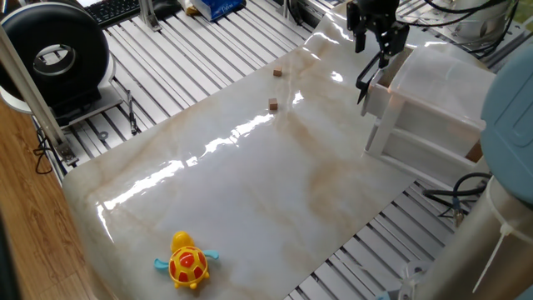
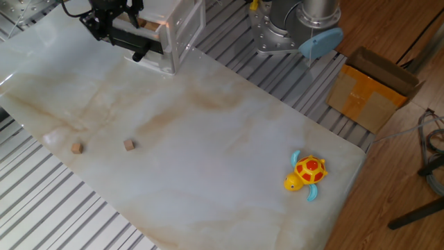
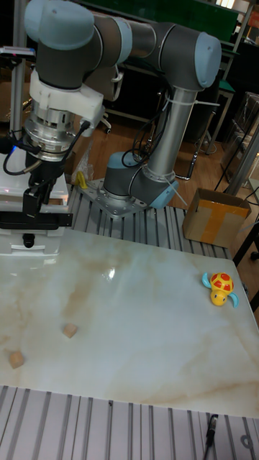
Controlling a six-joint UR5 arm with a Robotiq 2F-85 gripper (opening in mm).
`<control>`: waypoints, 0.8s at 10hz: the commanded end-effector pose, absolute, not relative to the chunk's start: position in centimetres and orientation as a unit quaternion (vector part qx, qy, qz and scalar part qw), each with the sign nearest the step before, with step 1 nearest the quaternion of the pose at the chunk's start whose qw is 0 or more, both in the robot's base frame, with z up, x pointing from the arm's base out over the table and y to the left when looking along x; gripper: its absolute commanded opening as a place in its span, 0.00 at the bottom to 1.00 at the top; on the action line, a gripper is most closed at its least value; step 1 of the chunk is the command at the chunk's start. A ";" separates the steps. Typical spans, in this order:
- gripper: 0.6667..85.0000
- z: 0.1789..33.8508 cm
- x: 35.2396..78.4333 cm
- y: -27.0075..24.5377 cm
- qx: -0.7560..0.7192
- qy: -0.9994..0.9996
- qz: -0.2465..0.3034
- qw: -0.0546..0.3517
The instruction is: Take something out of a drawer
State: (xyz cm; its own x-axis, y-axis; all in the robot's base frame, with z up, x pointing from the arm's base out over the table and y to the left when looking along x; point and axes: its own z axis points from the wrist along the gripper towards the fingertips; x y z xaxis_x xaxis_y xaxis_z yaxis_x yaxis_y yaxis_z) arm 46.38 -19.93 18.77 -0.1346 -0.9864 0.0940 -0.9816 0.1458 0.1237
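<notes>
The white translucent drawer unit (image 1: 433, 108) stands at the table's far right corner. Its top drawer (image 1: 379, 93) is pulled out, with the dark handle (image 1: 365, 85) on its front. My gripper (image 1: 376, 37) hangs just above the open drawer, fingers spread and the drawer's front between them. In the other fixed view, a pale tan block (image 2: 143, 23) shows inside the drawer (image 2: 149, 43), right beside the gripper (image 2: 109, 15). In the tall view, the gripper (image 3: 34, 195) is above the drawer (image 3: 29, 221) and the block is hidden.
Two tiny brown cubes (image 1: 277, 72) (image 1: 272, 104) lie on the marble top left of the unit. A yellow and red toy turtle (image 1: 187, 262) sits near the front edge. A cardboard box (image 2: 371, 90) stands on the floor beyond the arm's base (image 2: 291, 28).
</notes>
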 end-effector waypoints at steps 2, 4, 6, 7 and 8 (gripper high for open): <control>0.75 19.5 45.5 -20.7 0.654 -0.752 -0.021 0.080; 0.75 18.4 45.2 -21.1 0.656 -0.751 -0.022 0.077; 0.76 18.1 45.2 -21.1 0.656 -0.751 -0.023 0.075; 0.76 18.0 45.2 -20.9 0.656 -0.751 -0.025 0.072; 0.76 17.9 45.1 -20.8 0.655 -0.751 -0.028 0.071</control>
